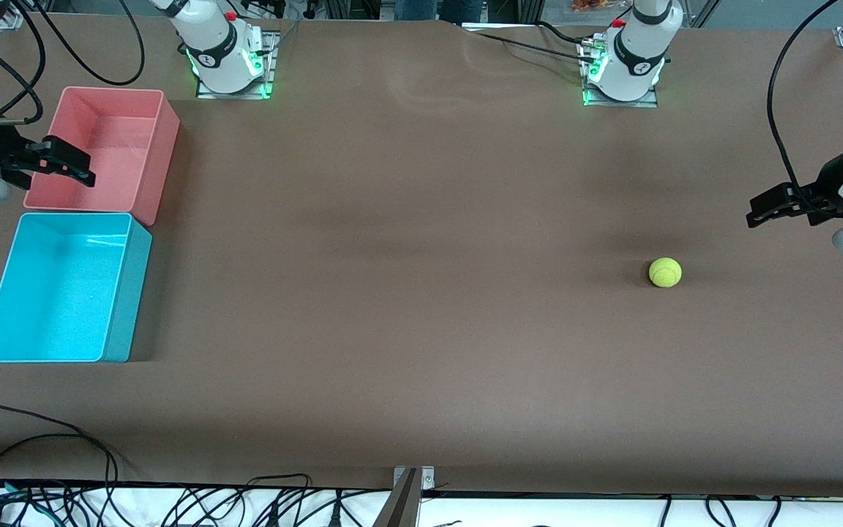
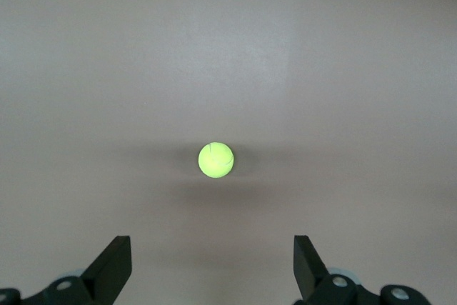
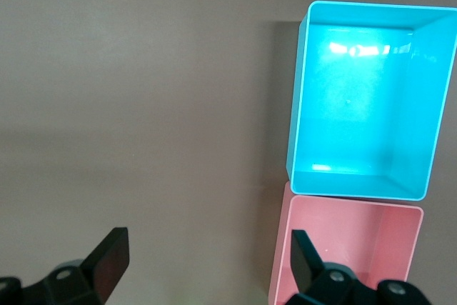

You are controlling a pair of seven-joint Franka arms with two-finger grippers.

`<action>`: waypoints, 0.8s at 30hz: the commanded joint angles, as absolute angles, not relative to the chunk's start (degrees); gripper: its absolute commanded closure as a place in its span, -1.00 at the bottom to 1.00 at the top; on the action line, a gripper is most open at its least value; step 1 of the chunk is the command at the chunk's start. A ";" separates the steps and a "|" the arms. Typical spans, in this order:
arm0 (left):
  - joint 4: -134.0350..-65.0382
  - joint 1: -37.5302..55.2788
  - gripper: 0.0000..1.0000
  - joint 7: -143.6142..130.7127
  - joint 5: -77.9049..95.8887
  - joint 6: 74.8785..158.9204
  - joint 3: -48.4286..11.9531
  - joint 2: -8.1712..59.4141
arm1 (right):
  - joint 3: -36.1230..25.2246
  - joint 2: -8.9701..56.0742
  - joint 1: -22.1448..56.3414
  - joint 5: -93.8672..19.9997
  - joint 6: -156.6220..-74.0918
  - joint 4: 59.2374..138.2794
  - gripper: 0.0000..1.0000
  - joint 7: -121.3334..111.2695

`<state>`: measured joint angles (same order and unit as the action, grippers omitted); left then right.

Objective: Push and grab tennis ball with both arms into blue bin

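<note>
The tennis ball (image 1: 664,272) rests on the brown table (image 1: 421,307) toward the left arm's end, well apart from the blue bin (image 1: 125,293). The left gripper (image 1: 765,208), wide and empty, hangs near it; the right gripper (image 1: 74,167), also wide, hangs over the pink-red bin (image 1: 162,157). An off-centre push could roll the ball astray.

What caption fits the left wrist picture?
Open left gripper above the brown table, tennis ball ahead.
</note>
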<state>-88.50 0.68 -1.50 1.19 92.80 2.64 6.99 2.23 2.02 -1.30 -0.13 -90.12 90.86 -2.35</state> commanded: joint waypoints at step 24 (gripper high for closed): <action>-89.30 0.44 -1.00 -0.18 2.55 93.34 2.46 5.80 | 2.20 1.85 -1.14 -1.14 -89.47 90.44 -1.00 -2.20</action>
<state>-88.50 0.68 -1.50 1.19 92.80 2.55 6.99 2.23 2.02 -1.26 -0.18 -90.14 90.86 -2.32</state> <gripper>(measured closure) 0.000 0.000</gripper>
